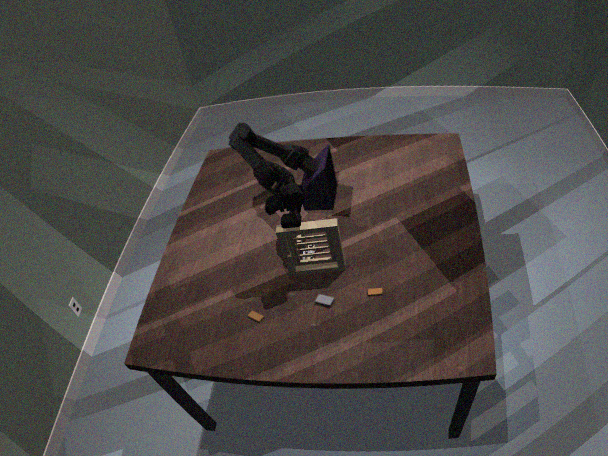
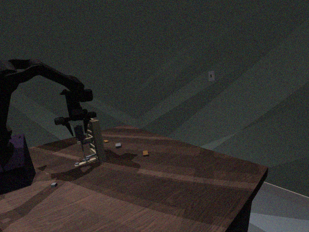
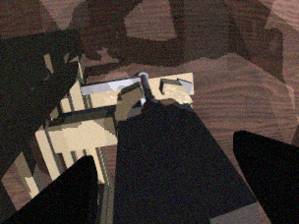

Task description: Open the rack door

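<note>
The worktop has streaky brown wood grain and a thin dark edge. On it stands a boxy, pale wood-toned rack, its panels flat and squared, with several thin slats across the opening; small white-grey shapes show inside, too small to tell apart. The handle is a dark, flat-sided upright block above a thin rod. It stands between the 2 tapered black fingers of the gripper, which are spread apart, with gaps visible on both sides in the wrist view. Beyond the rack lie 2 orange blocks and 1 pale grey block, all flat.
</note>
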You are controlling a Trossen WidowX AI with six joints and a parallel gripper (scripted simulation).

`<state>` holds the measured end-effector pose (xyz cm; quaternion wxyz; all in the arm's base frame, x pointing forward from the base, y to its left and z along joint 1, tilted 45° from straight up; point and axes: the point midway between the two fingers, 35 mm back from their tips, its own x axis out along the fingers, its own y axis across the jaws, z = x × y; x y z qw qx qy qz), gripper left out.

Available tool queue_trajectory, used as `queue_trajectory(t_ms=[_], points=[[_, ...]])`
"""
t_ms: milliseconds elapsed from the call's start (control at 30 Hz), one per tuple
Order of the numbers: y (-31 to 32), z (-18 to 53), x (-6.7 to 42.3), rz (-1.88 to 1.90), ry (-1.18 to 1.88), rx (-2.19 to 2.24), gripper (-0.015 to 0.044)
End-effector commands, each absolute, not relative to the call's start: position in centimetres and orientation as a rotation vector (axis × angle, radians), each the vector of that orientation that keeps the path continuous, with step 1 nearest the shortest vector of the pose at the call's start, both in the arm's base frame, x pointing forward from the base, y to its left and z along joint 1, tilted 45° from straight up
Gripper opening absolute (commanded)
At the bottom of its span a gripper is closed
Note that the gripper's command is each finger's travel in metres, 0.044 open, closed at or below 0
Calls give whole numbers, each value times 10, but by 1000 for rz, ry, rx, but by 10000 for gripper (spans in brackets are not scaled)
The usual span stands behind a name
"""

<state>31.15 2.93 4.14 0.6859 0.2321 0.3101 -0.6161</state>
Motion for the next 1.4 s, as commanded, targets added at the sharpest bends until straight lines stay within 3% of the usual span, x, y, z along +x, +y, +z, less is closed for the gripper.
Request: queue_trajectory(t_ms=[0,700,1367], points=[[29,41,312,-1305,809,385,290],[29,41,312,-732,1355,-445,290],[29,41,311,0,1657,-1215,290]])
